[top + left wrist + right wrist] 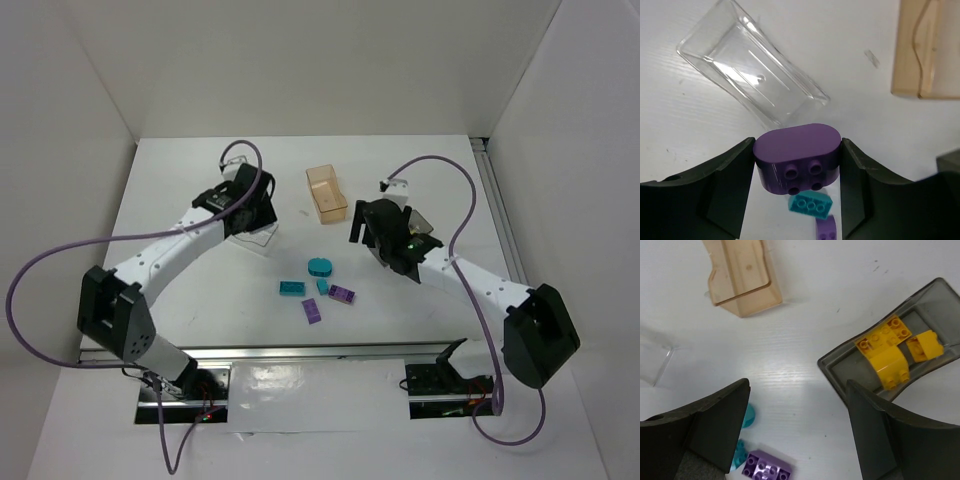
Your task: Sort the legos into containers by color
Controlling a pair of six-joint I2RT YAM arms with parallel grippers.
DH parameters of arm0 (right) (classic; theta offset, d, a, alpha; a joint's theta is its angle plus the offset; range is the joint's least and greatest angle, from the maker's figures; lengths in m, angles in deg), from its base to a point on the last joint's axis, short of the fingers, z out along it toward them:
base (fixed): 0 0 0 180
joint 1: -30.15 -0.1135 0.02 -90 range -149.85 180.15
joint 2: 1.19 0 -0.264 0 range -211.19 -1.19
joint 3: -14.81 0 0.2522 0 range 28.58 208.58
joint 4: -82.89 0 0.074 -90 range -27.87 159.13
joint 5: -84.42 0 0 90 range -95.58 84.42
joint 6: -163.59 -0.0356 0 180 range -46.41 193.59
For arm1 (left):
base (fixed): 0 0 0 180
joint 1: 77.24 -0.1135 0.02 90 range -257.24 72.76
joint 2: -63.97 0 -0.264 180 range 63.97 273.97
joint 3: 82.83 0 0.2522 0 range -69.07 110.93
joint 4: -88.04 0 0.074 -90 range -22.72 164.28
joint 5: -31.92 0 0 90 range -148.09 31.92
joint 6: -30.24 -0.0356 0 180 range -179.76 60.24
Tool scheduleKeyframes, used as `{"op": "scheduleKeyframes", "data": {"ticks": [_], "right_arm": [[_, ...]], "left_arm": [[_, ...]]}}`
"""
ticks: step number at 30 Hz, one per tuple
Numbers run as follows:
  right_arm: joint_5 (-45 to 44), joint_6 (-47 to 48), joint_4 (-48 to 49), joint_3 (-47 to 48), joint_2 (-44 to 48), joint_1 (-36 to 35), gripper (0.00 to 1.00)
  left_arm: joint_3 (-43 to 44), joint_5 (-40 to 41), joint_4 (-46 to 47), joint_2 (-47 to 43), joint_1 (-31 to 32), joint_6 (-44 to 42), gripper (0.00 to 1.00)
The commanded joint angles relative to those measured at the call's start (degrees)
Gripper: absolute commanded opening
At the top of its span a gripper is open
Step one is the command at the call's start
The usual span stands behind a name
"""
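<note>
My left gripper (pixel 797 159) is shut on a purple rounded brick (pixel 797 156) and holds it above the table, just near of the clear bin (pixel 752 82), which holds nothing. In the top view this gripper (pixel 254 214) hovers by the clear bin (pixel 264 237). My right gripper (pixel 797 395) is open and holds nothing, between the peach bin (pixel 742 275) and the dark grey bin (pixel 860 376), which holds three yellow bricks (pixel 887 352). A teal rounded piece (pixel 320 266), a teal brick (pixel 292 288), a small teal piece (pixel 323 286) and two purple bricks (pixel 342 295) (pixel 312 311) lie loose mid-table.
The peach bin (pixel 326 193) stands at the back centre. The dark grey bin (pixel 422 222) is mostly hidden under my right arm. White walls close in the table on the left, back and right. Purple cables loop over both arms.
</note>
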Motion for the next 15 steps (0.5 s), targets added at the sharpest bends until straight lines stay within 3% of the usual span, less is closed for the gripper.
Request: {"op": "scheduleKeyframes", "data": {"ticks": [1,8,12,15], "right_arm": [[3.0,1.31,-1.13,-0.23,2.86,-3.57,0.85],[3.8,2.19,-7.46,2.05,1.1,-12.1,0.9],[6.94,4.03,-7.47,2.75,0.41,-14.22,0.93],[11.25,8.25,-7.47,3.28,-1.08,-16.59,0.94]], "left_arm": [[4.85,-0.27,-1.7,7.51,-4.31,-3.25,0.51],[11.09,-4.67,0.85,16.32,-10.03,-5.18,0.58],[16.18,-5.03,-1.77,21.59,-10.73,-7.2,1.0],[16.19,-2.83,-3.37,20.21,-10.03,-6.6,1.0]]}}
